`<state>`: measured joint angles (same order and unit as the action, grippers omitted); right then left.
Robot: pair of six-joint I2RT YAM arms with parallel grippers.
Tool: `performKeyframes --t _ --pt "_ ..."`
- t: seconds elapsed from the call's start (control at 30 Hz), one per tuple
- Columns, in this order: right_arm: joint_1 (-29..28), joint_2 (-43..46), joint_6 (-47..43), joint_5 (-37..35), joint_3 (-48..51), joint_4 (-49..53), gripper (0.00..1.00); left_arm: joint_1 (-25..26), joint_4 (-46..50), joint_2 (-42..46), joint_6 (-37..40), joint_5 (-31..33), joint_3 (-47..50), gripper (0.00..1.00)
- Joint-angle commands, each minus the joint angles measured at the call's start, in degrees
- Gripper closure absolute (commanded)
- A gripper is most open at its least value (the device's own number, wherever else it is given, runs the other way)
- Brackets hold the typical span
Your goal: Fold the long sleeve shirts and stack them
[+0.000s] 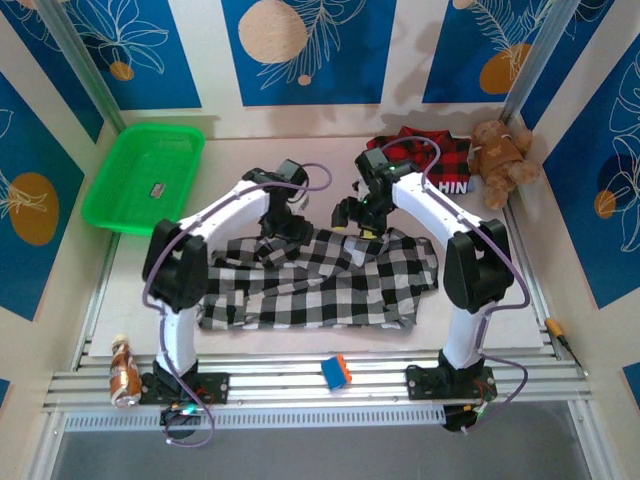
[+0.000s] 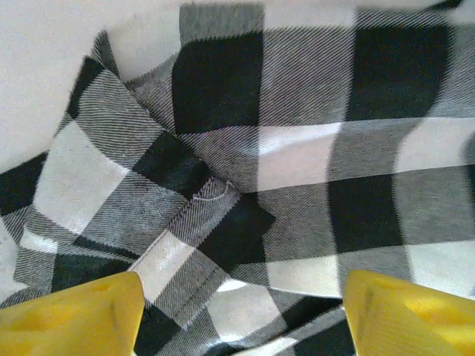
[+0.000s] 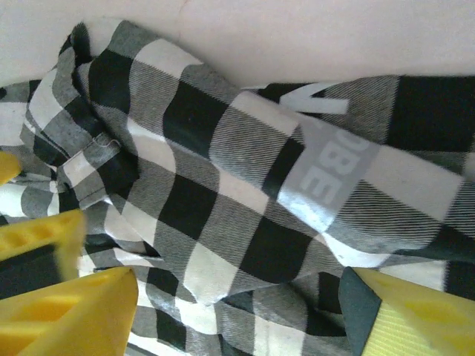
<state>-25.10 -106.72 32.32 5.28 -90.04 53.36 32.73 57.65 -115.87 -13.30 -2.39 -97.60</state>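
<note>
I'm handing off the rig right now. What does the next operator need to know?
Left gripper: open, low over the far edge of the checked shirt, holding nothing.
Right gripper: open, over the same rumpled edge, holding nothing.
Checked shirt: spread wide mid-table, bunched along the far side.
Red shirt: folded at the far right, beside the bear.
Done: only the red shirt looks folded, and nothing is stacked.
Left: fold the checked shirt, then stack it with the red one.
</note>
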Motion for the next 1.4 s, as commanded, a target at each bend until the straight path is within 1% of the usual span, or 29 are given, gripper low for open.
performKeyframes --t 0.0,0.17,0.27,0.4,0.47,0.67,0.73,0.8,0.87,0.97,1.03,1.07,1.17,1.23,1.27,1.3,1.37 --pt "-1.9 -0.5 4.3 4.9 0.0 -4.0 0.29 0.1 6.9 -4.5 5.3 4.6 -3.6 0.30" --pt "-2.5 -4.4 7.0 4.1 1.1 -4.9 0.37 1.0 7.3 -10.1 8.3 6.6 -7.6 0.30" --pt "-2.6 -7.1 7.8 2.8 1.1 -5.1 0.41 1.6 7.8 -13.2 9.7 9.6 -9.5 0.30" --pt "-2.3 -10.4 8.2 2.1 1.1 -5.7 0.45 1.3 8.0 -15.6 11.8 16.5 -9.6 0.30" --pt "-2.1 -11.9 8.2 0.7 0.8 -5.0 0.46 0.1 8.4 -15.8 11.7 20.5 -9.6 0.32" --pt "-1.6 -14.8 8.2 -2.5 0.6 -2.8 0.50 -7.7 6.3 -8.9 5.8 25.6 -6.6 0.34" --pt "-1.6 -15.8 7.8 -3.0 0.5 -2.0 0.51 -9.6 5.4 -6.6 5.2 26.8 -5.9 0.34" --pt "-1.7 -16.2 7.6 -4.0 0.8 -1.8 0.52 -11.5 5.7 -4.9 4.7 28.8 -6.4 0.32" --pt "-1.6 -16.4 7.5 -4.5 1.0 -1.7 0.52 -12.7 4.9 -2.7 4.8 29.2 -6.3 0.30" --pt "-1.6 -16.3 7.1 -5.1 1.2 -1.6 0.52 -14.7 5.7 -1.0 3.9 31.6 -7.2 0.28" --pt "-1.6 -15.9 6.7 -5.3 1.3 -1.5 0.52 -16.0 5.9 0.3 2.7 31.6 -7.3 0.25" --pt "-1.6 -15.7 6.6 -5.5 1.2 -1.4 0.52 -16.6 5.7 1.0 2.2 30.2 -7.3 0.23" --pt "-1.5 -15.2 5.9 -5.8 1.5 -1.6 0.52 -16.9 3.8 2.0 2.0 19.3 -6.4 0.19" --pt "-1.5 -15.2 5.4 -5.5 1.3 -1.7 0.51 -16.9 2.6 1.2 2.1 14.5 -5.4 0.19" --pt "-1.4 -15.2 5.3 -5.5 1.1 -1.7 0.51 -16.9 2.5 0.3 2.0 13.7 -5.3 0.18" --pt "-1.5 -15.1 5.1 -5.5 1.0 -1.7 0.51 -16.9 2.6 -0.8 1.9 14.3 -5.4 0.19" --pt "-1.5 -15.0 4.8 -5.4 0.8 -1.6 0.51 -17.1 2.9 -2.9 1.5 16.8 -6.2 0.19"
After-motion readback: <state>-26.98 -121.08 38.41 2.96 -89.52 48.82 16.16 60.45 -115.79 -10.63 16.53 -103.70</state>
